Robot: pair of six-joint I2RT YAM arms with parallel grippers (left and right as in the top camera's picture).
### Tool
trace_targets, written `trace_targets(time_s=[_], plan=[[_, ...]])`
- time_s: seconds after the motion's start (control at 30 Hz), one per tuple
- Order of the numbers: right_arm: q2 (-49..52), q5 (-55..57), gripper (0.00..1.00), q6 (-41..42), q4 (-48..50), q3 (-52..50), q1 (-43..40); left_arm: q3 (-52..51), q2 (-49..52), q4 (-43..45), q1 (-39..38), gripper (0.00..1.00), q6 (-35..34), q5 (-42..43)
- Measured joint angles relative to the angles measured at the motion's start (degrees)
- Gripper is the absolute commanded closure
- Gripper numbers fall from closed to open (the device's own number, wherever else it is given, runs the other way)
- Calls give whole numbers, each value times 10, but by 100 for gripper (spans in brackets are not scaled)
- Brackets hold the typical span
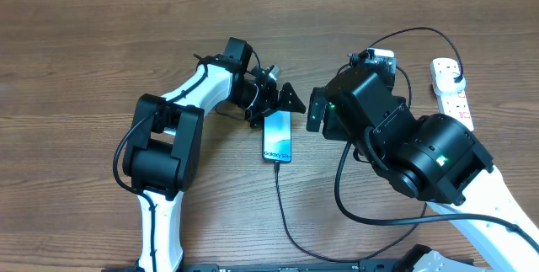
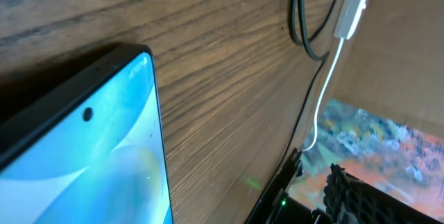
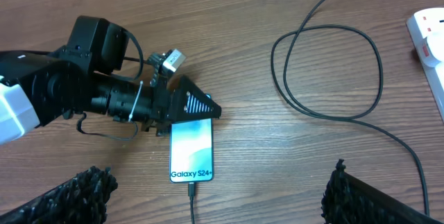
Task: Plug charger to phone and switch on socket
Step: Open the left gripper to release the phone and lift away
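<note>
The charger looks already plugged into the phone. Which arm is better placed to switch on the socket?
Right. The socket lies beside the right arm, while the left arm is at the phone, farther from it.

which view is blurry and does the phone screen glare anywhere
Left wrist: the phone sits so close it's soft, and the lower right is a colour smear. Right wrist: sharp, Galaxy text readable, top of the screen washed out. Overhead: even light, no glare on the table.
</note>
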Motion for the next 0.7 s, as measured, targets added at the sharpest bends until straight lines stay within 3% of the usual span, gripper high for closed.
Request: trace_targets(time_s=[0.3, 0.7], plan=[[0, 0, 0, 0, -3, 0, 0, 7, -9, -13, -6, 0, -82, -49], [0, -1, 0, 0, -3, 0, 0, 8, -10, -12, -7, 0, -75, -57]])
